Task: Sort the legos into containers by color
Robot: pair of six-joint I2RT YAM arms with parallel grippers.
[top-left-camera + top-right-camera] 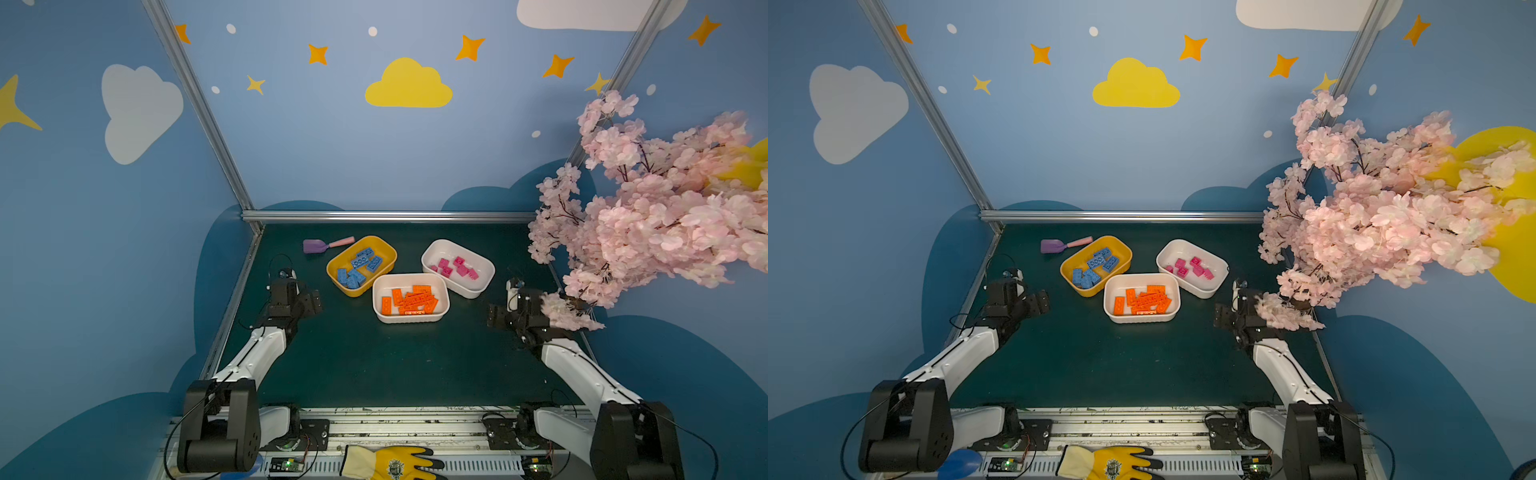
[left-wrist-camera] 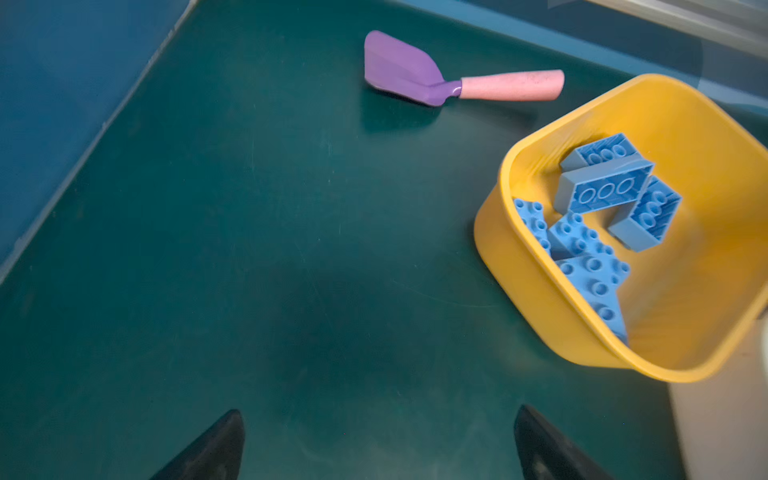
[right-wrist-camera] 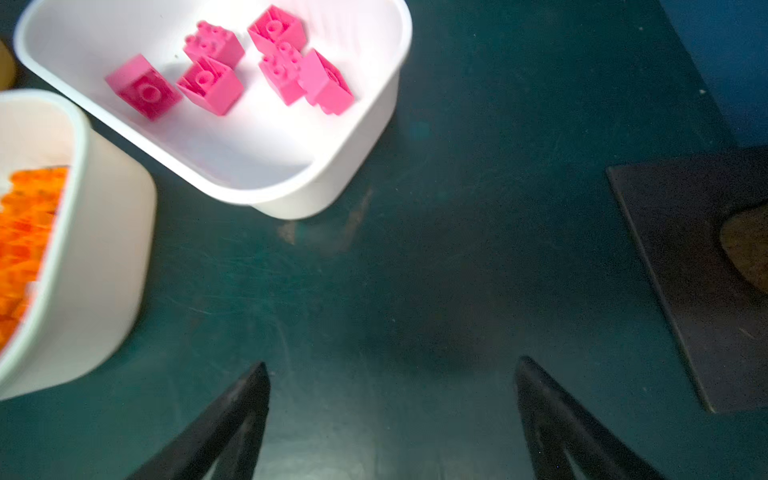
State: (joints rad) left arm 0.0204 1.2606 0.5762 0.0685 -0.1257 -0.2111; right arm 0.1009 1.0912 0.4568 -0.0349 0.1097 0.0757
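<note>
Glove [image 1: 390, 461] on the front rail, not my concern. Left claw [image 2: 380, 415] and right claw [image 3: 392, 363] both gape wide, empty, over bare table [image 1: 374, 365]. Blue legos [image 1: 359, 266] sit in the yellow tub [image 1: 386, 251], orange legos [image 1: 411, 301] in the front white tub [image 1: 409, 319], pink legos [image 1: 455, 268] in the rear white tub [image 1: 469, 291]. No strays seen, so the sort looks done imo. Next: park arms, nothing to grab.
</note>
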